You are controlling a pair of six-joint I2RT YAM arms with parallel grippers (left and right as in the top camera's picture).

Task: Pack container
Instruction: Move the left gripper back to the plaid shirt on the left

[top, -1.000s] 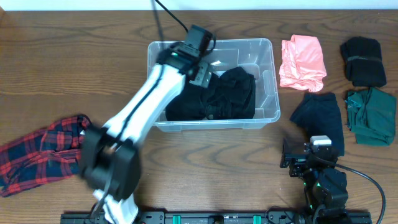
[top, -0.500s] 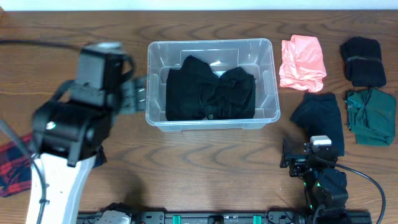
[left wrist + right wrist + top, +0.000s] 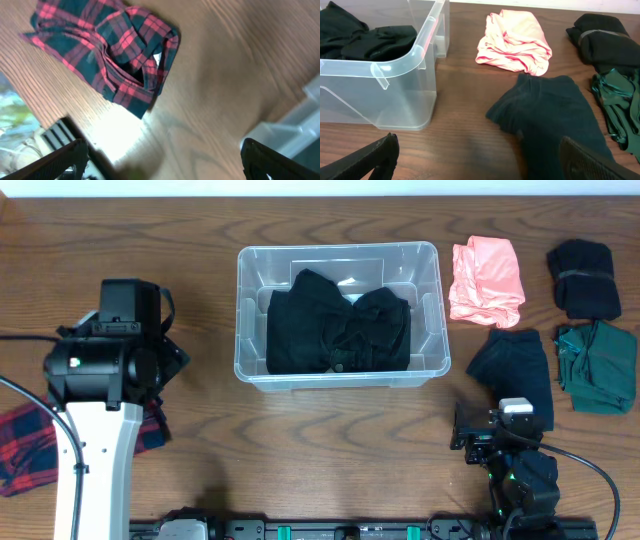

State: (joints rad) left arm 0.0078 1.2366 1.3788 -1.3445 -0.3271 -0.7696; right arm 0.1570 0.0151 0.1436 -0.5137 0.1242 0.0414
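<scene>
The clear container (image 3: 242,300) stands at the table's middle, with black clothes (image 3: 340,330) lying in it. My left arm (image 3: 105,370) hangs left of the container, above a red plaid shirt (image 3: 22,450) that it partly hides. In the left wrist view the left gripper (image 3: 162,165) is open and empty above bare wood, the plaid shirt (image 3: 112,55) lies beyond it, and a container corner (image 3: 300,125) shows at the right. My right gripper (image 3: 480,160) rests open and empty near the front edge, above the front end of a dark cloth (image 3: 555,115).
To the right of the container lie a pink cloth (image 3: 487,280), a dark cloth (image 3: 515,370), a black bundle (image 3: 583,277) and a green cloth (image 3: 597,367). The table's front edge runs close beside the plaid shirt.
My left arm has pulled out of the container and swung left and toward the front, over the plaid shirt. The black clothes stay in the container. The right arm has not moved.
</scene>
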